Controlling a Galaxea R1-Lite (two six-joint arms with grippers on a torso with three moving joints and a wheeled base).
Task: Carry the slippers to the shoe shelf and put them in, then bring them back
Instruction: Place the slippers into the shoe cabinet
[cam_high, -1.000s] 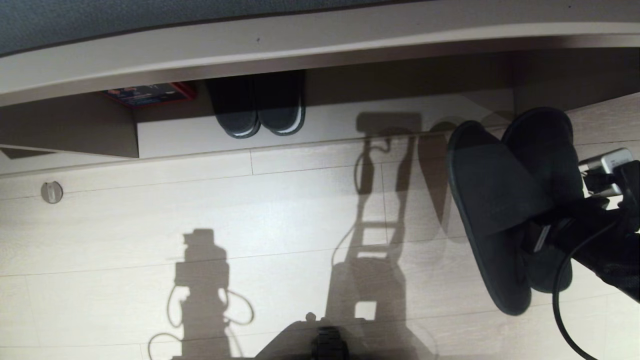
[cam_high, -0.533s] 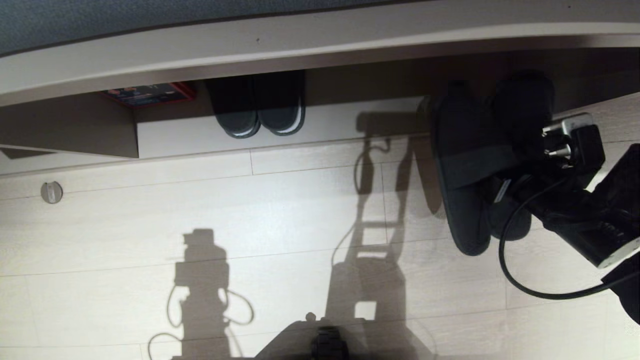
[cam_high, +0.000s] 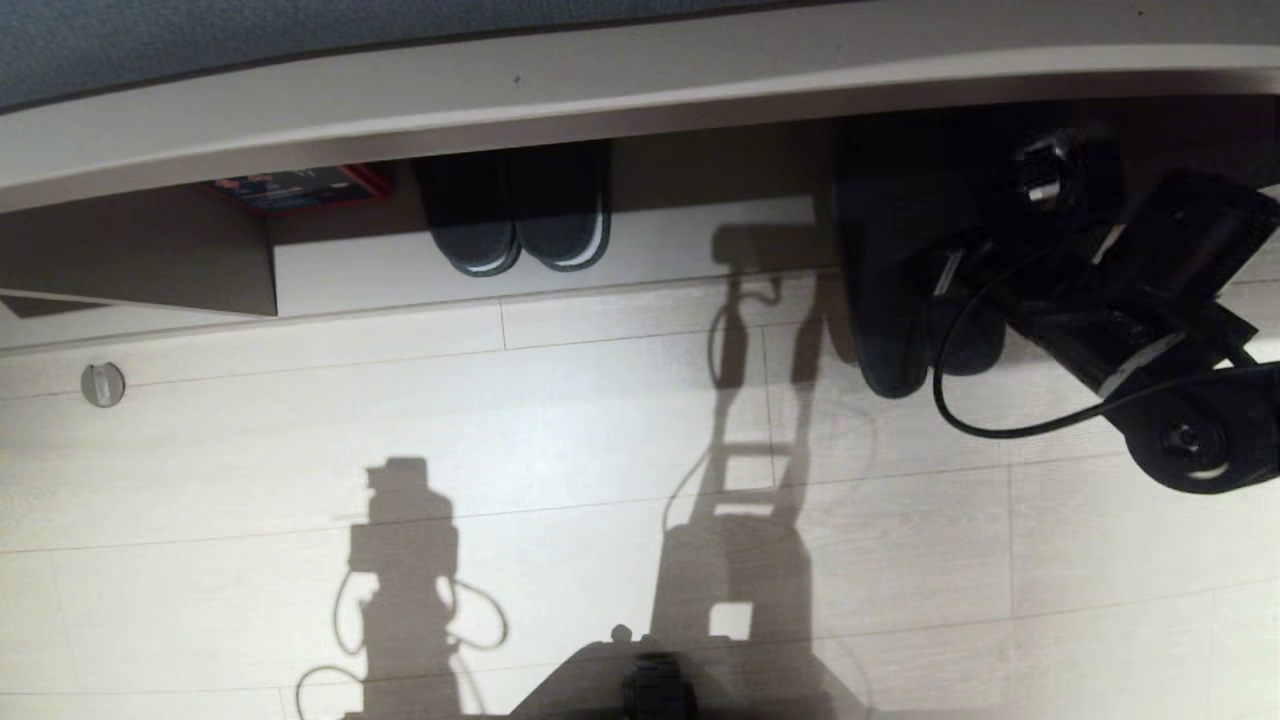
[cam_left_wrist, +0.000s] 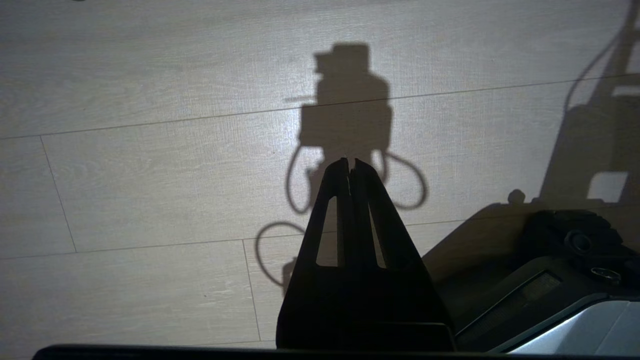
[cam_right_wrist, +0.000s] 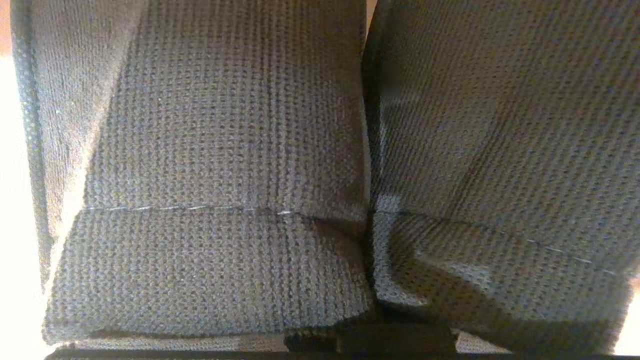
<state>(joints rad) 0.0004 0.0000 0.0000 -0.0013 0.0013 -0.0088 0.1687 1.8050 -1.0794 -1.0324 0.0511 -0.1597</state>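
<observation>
R gripper (cam_high: 960, 275), jaws clamped on the dark grey slippers (cam_high: 890, 260), holds them toes-first half inside the shoe shelf (cam_high: 660, 245), heels over the floor. Risk: soft fabric could sag, catching the shelf's edge. L gripper (cam_left_wrist: 350, 167) idle, jaws closed.

The slippers (cam_high: 885, 290), clamped in the right gripper (cam_high: 950, 285), are now carried forward from above the open floor: their toes are under the shelf (cam_high: 640, 250) top, and only the heels are left over the floor.
</observation>
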